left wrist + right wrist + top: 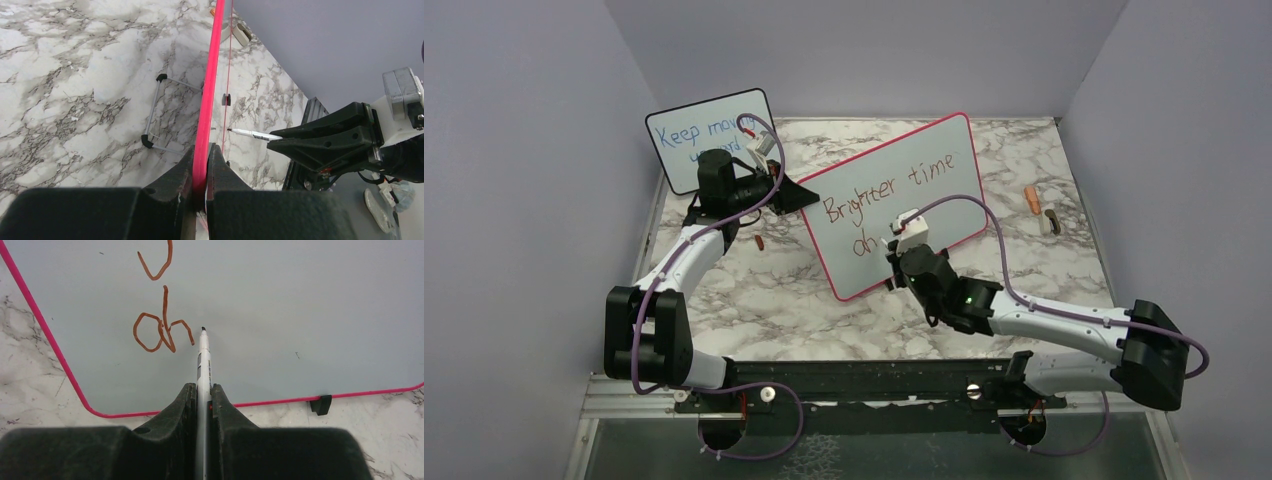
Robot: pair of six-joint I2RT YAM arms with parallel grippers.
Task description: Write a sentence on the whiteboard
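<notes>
sentence (160,332) stands at "ah", second line. right gripper (202,390) clamps marker (203,355), tip just ahead; left gripper (200,155) pinches whiteboard (207,90) edge. next stroke likely continues rightward.

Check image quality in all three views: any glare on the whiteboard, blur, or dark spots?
Top external: soft, even light, no glare on the whiteboard, and the sentence is legible. Left wrist: the board is seen edge-on and sharp; the left gripper is near-black with little detail. Right wrist: the board reads grey with no hotspot; the strokes and the marker tip are crisp; the right gripper is dark in the foreground.
</notes>
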